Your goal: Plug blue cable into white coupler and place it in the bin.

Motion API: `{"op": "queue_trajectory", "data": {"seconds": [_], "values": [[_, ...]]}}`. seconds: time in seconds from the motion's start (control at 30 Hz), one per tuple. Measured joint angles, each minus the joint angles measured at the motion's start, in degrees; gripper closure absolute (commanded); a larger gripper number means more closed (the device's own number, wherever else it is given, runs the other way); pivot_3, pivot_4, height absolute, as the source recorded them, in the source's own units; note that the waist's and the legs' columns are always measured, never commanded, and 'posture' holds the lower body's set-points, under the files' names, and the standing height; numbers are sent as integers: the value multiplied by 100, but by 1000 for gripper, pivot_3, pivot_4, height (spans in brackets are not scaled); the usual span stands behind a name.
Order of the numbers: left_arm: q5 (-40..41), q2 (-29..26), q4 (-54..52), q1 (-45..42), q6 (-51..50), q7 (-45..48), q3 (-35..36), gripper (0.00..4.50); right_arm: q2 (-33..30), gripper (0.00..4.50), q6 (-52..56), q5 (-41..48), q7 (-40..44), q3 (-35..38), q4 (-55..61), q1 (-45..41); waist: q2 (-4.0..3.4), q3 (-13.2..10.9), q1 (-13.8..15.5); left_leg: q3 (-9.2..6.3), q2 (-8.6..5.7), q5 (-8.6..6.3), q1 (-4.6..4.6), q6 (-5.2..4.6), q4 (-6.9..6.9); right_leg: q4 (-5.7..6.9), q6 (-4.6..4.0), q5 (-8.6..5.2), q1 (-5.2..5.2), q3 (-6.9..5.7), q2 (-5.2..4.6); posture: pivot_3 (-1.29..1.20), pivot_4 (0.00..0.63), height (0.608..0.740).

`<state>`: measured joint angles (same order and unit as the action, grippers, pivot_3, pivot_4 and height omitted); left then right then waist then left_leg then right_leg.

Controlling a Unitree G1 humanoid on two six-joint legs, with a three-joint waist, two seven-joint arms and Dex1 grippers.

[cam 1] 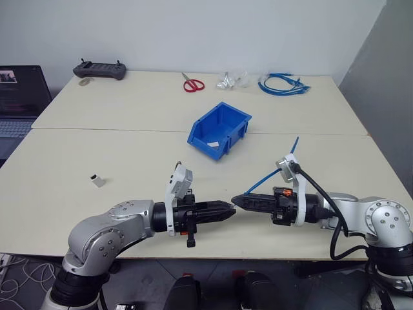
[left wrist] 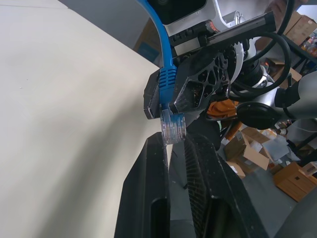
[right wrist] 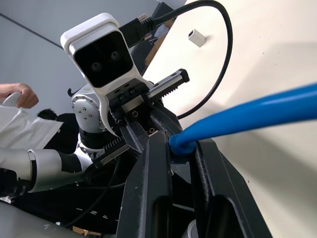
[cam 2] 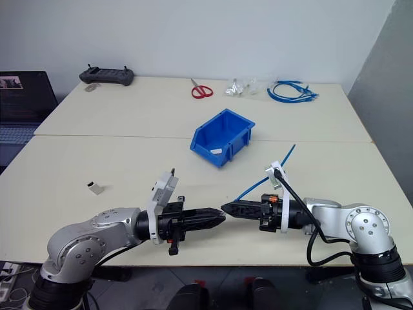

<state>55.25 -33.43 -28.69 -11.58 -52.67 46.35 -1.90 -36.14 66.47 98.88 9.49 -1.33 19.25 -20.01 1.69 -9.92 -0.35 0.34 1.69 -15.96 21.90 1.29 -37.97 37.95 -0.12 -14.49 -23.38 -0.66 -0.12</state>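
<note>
My two grippers meet tip to tip above the table's front edge. The blue cable (cam 1: 271, 175) rises from their meeting point and ends in the air to the right. In the left wrist view my right gripper (cam 1: 240, 201) is shut on the cable's blue boot. The clear plug (left wrist: 173, 128) sits pinched at the tips of my shut left gripper (cam 1: 226, 210). The white coupler (cam 1: 98, 181) lies alone on the table, far left of both grippers. The bin (cam 1: 219, 131) stands beyond them at mid-table, its cut-away front facing me.
At the table's back edge lie red scissors (cam 1: 192, 84), clear bags (cam 1: 232, 80), a coil of blue cables (cam 1: 284, 84) and a black controller (cam 1: 99, 70). A laptop (cam 1: 19, 97) stands at far left. A person's hand (right wrist: 20, 94) appears behind my left arm.
</note>
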Motion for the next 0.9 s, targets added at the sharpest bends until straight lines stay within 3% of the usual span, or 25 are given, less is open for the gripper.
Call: {"op": "queue_trajectory", "data": {"seconds": [0.03,0.1,0.2,0.33,0.5,0.67,0.73,0.77,0.9], "values": [[-7,1,0,0,18,0,-1,4332,-1,4293,-8,16,-9,0,-7,0,0,0,0,0,0,0,0,0,0,0,0,0,0,0,0,0,150,740],[-19,3,1,0,38,-10,-7,3629,-1,4293,-26,22,-38,-4,-7,0,0,0,0,0,0,0,0,0,0,0,0,0,0,0,0,0,150,740],[-114,-52,25,5,68,15,-37,3080,4,4293,-68,21,-54,-5,-20,-38,0,0,-1,0,1,0,0,0,0,0,0,0,-2,0,0,0,150,740],[-1051,-746,-1,378,661,416,-454,2301,14,4293,-100,-208,106,-7,-37,-229,-5,-3,-24,4,5,0,2,0,7,1,-3,-2,-12,5,5,0,150,740],[-1921,-805,-37,863,1200,0,-409,1376,17,4293,-99,-816,563,-54,-274,-462,-8,-5,8,6,6,0,9,0,5,-1,-2,-1,-17,5,-10,0,150,740],[-3136,165,-269,1219,1104,-2344,97,281,117,4293,-141,-1507,1087,-123,-544,-766,-6,-7,21,3,7,-1,15,-1,5,-10,6,3,-16,3,-26,0,150,740],[-3771,815,-314,1333,952,-3534,299,92,162,4293,-181,-1792,1314,-167,-693,-880,-2,-6,21,4,7,-1,17,-1,4,-11,8,5,-16,4,-28,0,150,740],[-3931,878,-312,1393,886,-3847,339,92,170,4293,-197,-1886,1381,-172,-722,-888,4,-9,22,1,8,-1,18,-1,5,-9,8,5,-17,1,-28,0,150,740],[-4839,2273,-153,1476,788,-5768,944,92,358,4293,-199,-2370,1777,-275,-1008,-1138,12,-14,24,2,5,-1,20,-1,2,-9,15,10,-16,0,-35,0,150,740]]}}
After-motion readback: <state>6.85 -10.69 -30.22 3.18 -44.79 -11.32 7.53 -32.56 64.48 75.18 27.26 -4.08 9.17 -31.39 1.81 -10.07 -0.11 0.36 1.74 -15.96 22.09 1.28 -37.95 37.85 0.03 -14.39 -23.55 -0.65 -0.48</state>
